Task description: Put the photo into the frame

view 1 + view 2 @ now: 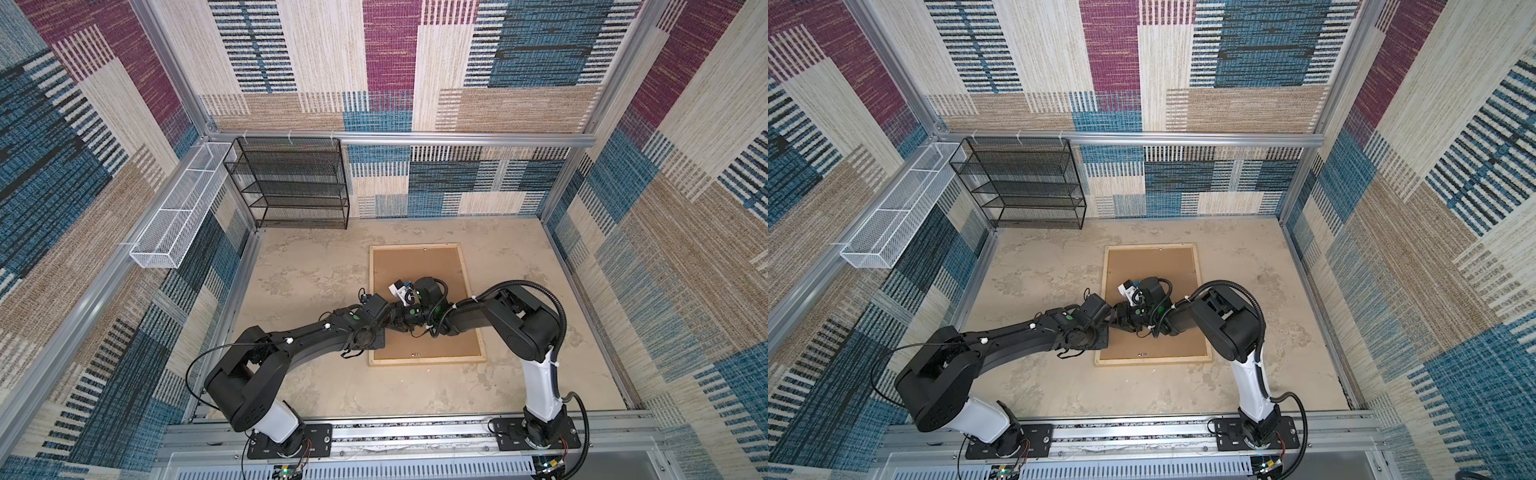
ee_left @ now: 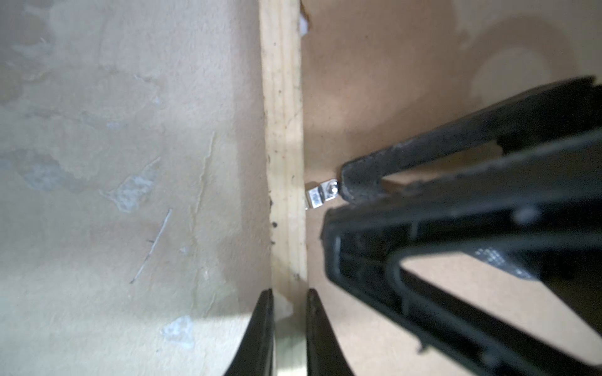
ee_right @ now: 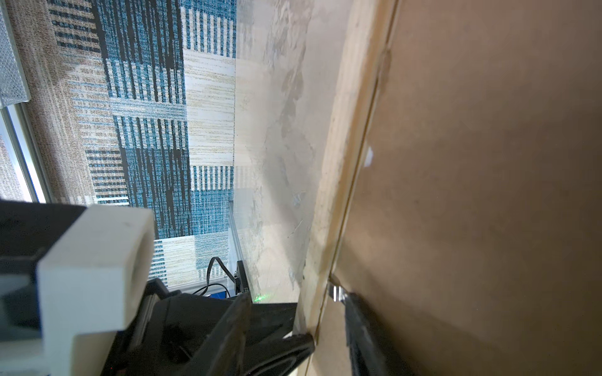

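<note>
Mottled beige tabletop [image 1: 311, 291]: frame [image 1: 428, 361] lies flat, back up, brown backing board [image 1: 415, 266] inside it. Left gripper [image 2: 288, 293] pinches frame's left rail, jaws narrow; arm stretched low from near-left base. Right gripper [image 2: 340, 208] part open, holding nothing, one fingertip [image 2: 355, 182] against metal tab [image 2: 319, 195]; arm elbow-up, reaching across board.

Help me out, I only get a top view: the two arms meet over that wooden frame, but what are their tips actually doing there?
Observer: The left fingers are closed on the frame, one each side of its pale rail.
Operator: And the other arm?
Observer: The right fingers stand apart; one tip touches a small metal tab at that rail's inner edge, over the brown backing board.
</note>
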`<state>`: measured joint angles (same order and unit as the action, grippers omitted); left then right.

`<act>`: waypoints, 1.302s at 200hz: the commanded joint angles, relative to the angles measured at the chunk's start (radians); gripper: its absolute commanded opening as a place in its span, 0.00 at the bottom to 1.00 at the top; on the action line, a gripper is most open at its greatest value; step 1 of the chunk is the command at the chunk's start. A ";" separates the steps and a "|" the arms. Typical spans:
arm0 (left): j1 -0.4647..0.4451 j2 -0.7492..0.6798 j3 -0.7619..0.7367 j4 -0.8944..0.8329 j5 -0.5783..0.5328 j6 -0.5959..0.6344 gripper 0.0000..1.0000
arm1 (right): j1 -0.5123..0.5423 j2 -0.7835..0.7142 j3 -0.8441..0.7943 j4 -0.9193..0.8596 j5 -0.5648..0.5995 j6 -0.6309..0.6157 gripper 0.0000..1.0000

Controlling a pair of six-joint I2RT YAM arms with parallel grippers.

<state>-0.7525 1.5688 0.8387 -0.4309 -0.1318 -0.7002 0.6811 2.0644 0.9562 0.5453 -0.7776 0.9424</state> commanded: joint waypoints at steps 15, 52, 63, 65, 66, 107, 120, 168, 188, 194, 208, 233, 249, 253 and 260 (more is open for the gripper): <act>0.027 0.017 -0.019 0.047 0.110 0.067 0.07 | -0.047 -0.033 0.020 -0.110 0.020 -0.055 0.51; 0.043 0.005 0.017 0.009 0.105 0.091 0.24 | -0.123 -0.110 0.228 -0.435 0.099 -0.347 0.61; 0.043 -0.014 0.016 0.000 0.094 0.091 0.29 | -0.155 -0.118 0.290 -0.510 0.139 -0.422 0.64; 0.042 -0.016 0.016 0.000 0.092 0.091 0.30 | -0.161 -0.119 0.303 -0.523 0.149 -0.435 0.65; 0.042 -0.018 0.015 0.000 0.091 0.091 0.30 | -0.165 -0.119 0.308 -0.530 0.153 -0.439 0.65; 0.021 -0.139 0.005 -0.083 0.056 0.078 0.33 | -0.279 0.002 0.620 -0.775 0.376 -0.711 0.77; -0.002 -0.175 0.005 -0.114 0.056 0.069 0.32 | -0.300 0.086 0.765 -0.861 0.420 -0.783 0.80; -0.094 -0.219 -0.052 -0.143 0.155 -0.023 0.30 | -0.363 0.399 1.234 -1.088 0.483 -0.909 0.88; -0.136 -0.200 -0.074 -0.118 0.191 -0.054 0.29 | -0.386 0.505 1.382 -1.155 0.458 -0.935 0.88; -0.146 -0.193 -0.081 -0.106 0.203 -0.060 0.29 | -0.390 0.527 1.411 -1.168 0.443 -0.942 0.89; -0.162 -0.168 -0.088 -0.071 0.227 -0.072 0.29 | -0.405 0.564 1.455 -1.188 0.423 -0.953 0.89; -0.166 -0.118 -0.083 -0.045 0.243 -0.083 0.28 | -0.431 0.580 1.456 -1.200 0.397 -0.973 0.90; -0.163 -0.093 -0.066 -0.082 0.185 -0.090 0.28 | -0.447 0.580 1.446 -1.210 0.388 -0.983 0.90; -0.160 -0.088 -0.063 -0.087 0.171 -0.091 0.28 | -0.451 0.580 1.443 -1.215 0.387 -0.985 0.90; -0.154 -0.079 -0.060 -0.092 0.156 -0.092 0.28 | -0.459 0.582 1.439 -1.223 0.385 -0.987 0.90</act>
<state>-0.9173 1.4673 0.7616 -0.5060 0.0818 -0.7624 0.2424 2.6442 2.4020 -0.6456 -0.3676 -0.0128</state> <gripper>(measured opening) 0.276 0.900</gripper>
